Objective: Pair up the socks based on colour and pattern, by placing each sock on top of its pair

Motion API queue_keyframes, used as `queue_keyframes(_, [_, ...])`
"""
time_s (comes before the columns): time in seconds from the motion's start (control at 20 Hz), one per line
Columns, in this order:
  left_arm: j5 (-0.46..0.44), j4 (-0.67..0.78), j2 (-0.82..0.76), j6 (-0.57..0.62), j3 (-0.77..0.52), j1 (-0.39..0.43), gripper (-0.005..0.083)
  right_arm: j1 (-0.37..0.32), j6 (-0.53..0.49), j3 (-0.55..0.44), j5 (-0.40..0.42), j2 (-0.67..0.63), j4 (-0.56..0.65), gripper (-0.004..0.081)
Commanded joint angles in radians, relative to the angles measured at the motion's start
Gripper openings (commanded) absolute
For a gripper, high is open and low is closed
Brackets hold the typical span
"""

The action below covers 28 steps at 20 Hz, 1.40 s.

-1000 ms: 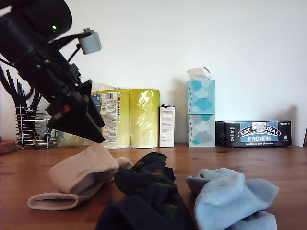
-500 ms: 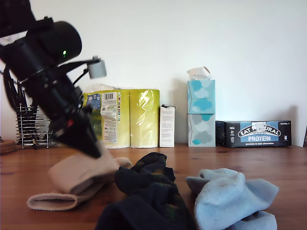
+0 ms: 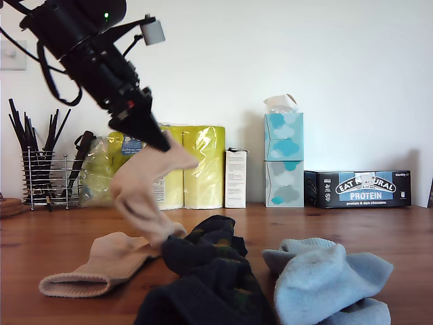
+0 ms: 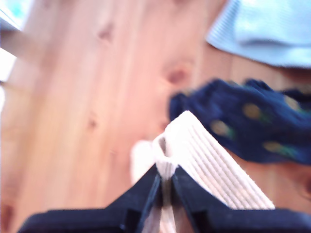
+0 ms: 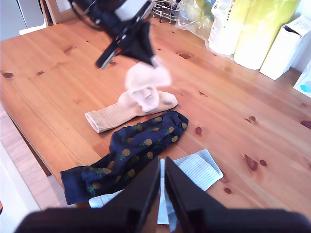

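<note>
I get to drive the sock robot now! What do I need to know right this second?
My first gripper is shut on one beige sock, lifted off the table. My second gripper is shut and empty, high above the socks. The other beige sock lies flat beside the dark spotted socks; the light blue socks sit at the exterior view's right. The light blue ones already lie one on top of the other. Left: lay the held sock on its match, then check the others.

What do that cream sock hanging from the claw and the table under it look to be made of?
The beige sock held in my first gripper looks like soft knitted fabric, probably a cotton blend: its cuff shows fine ribs and it droops limply. The table looks like pine with a smooth, slightly glossy finish: warm orange boards with dark knots and visible grain.
</note>
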Motion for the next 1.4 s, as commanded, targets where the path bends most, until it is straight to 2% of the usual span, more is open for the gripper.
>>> queue_keyframes(0.0, [0.003,0.071,-0.009,-0.013,0.027,0.009,-0.0021,-0.006,0.002,0.002,-0.004,0.005,0.004,-0.0012])
queue_keyframes(0.2, [-0.003,0.209,-0.008,-0.080,0.038,0.026,-0.0021,-0.006,0.005,0.002,-0.004,0.021,-0.001,-0.0012])
queue_keyframes(0.45, [-0.021,0.229,0.008,-0.189,0.038,0.048,-0.0021,-0.006,0.006,0.002,-0.005,0.034,-0.002,-0.0012])
queue_keyframes(0.55, [0.019,0.212,0.037,-0.232,0.038,0.066,-0.0021,-0.006,0.006,0.002,-0.005,0.041,-0.002,-0.0012])
queue_keyframes(0.75, [0.146,0.062,0.073,-0.278,0.037,0.085,-0.0021,-0.006,0.006,0.002,-0.005,0.051,-0.002,-0.0012])
queue_keyframes(0.95, [0.211,-0.125,0.073,-0.253,0.029,0.085,-0.0021,-0.006,0.005,0.002,-0.021,0.062,0.005,-0.0012])
queue_keyframes(1.15, [0.237,-0.307,0.073,-0.177,-0.040,0.084,-0.0021,-0.006,0.003,0.002,-0.023,0.062,0.006,-0.0012])
queue_keyframes(1.35, [0.236,-0.369,0.073,-0.180,-0.113,0.081,-0.0008,-0.006,0.002,0.002,-0.023,0.062,0.007,-0.0012])
